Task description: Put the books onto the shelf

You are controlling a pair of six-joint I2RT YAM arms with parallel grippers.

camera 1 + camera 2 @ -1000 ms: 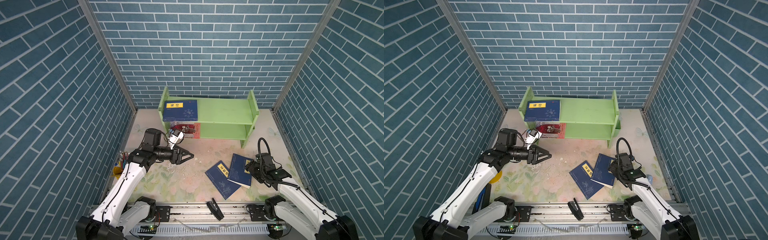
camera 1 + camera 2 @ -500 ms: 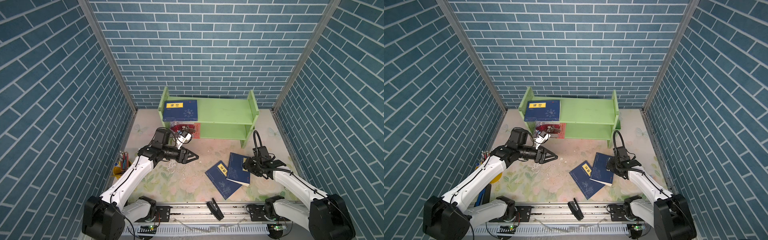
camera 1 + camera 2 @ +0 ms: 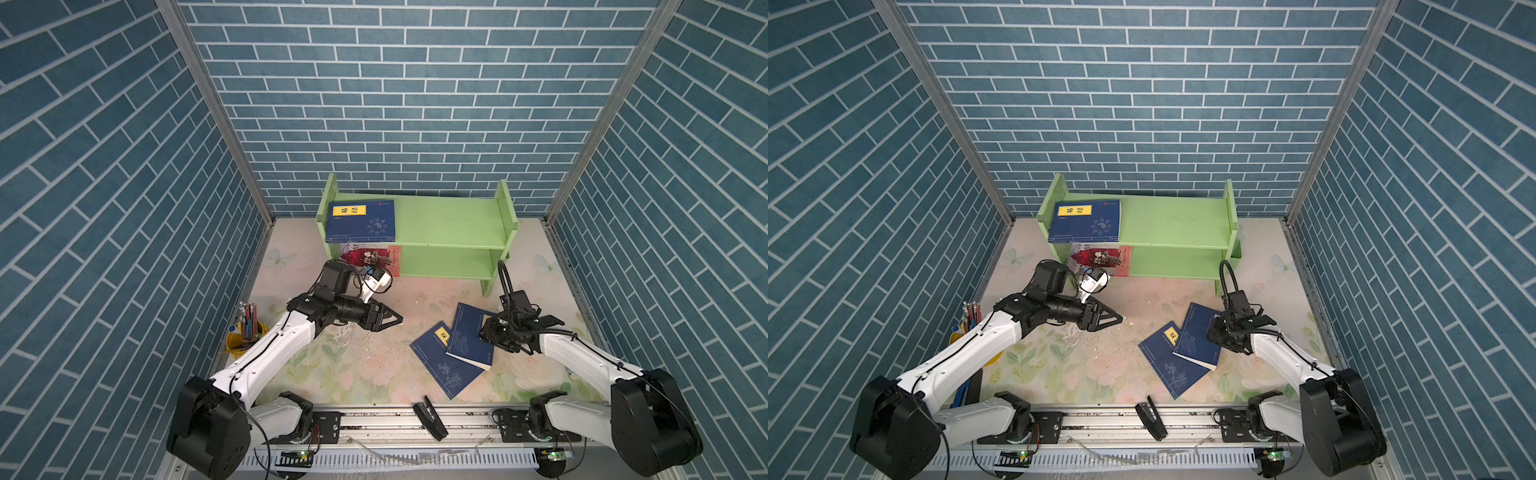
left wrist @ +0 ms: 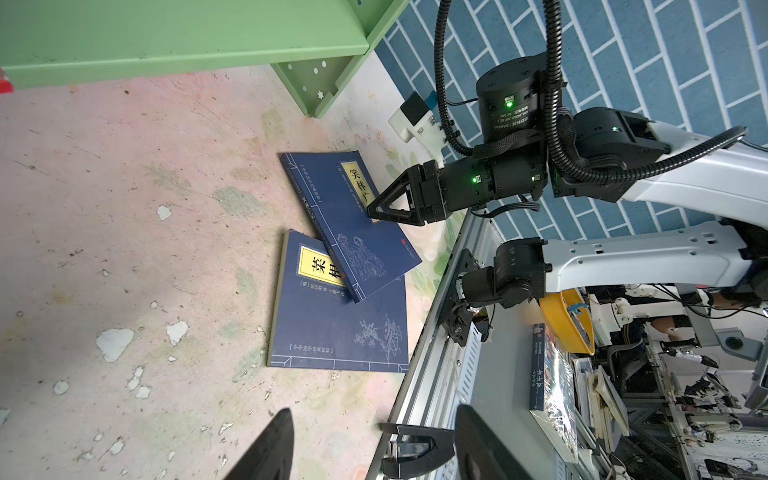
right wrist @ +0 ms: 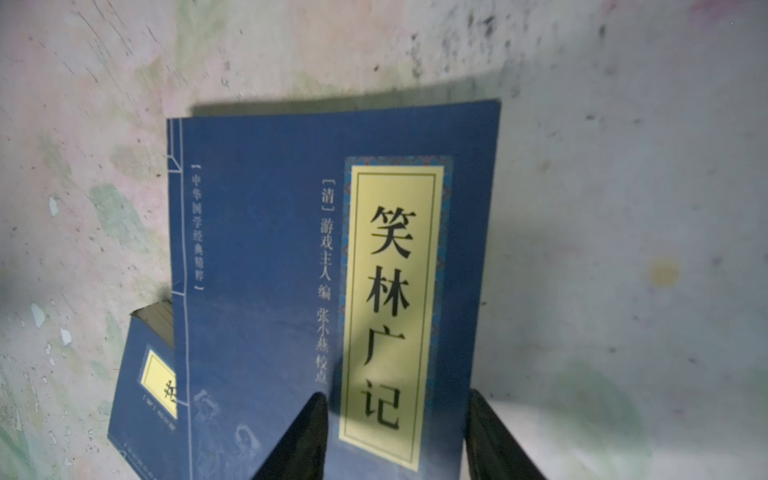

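Right claw [image 5: 395, 399] stands part-open and empty, astride the free edge of the upper dark blue paperback [image 3: 465, 338]. This book overlaps a second blue paperback [image 3: 440, 368] on the floral worktop [image 3: 374, 361]. Recommend a square descent, pinching that edge only. Left claw [image 3: 395, 320] is open and empty.

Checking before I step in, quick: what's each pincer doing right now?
Left pincer: open, holding nothing.
Right pincer: open, astride the edge of the upper blue book, not gripping it.

Pen pot [image 3: 243, 338]: you'll find it yellow, at the surface's [image 3: 357, 365] left edge, pens [image 3: 248, 316] upright.
Black clip [image 3: 430, 417]: lying on your front rail [image 3: 374, 417].
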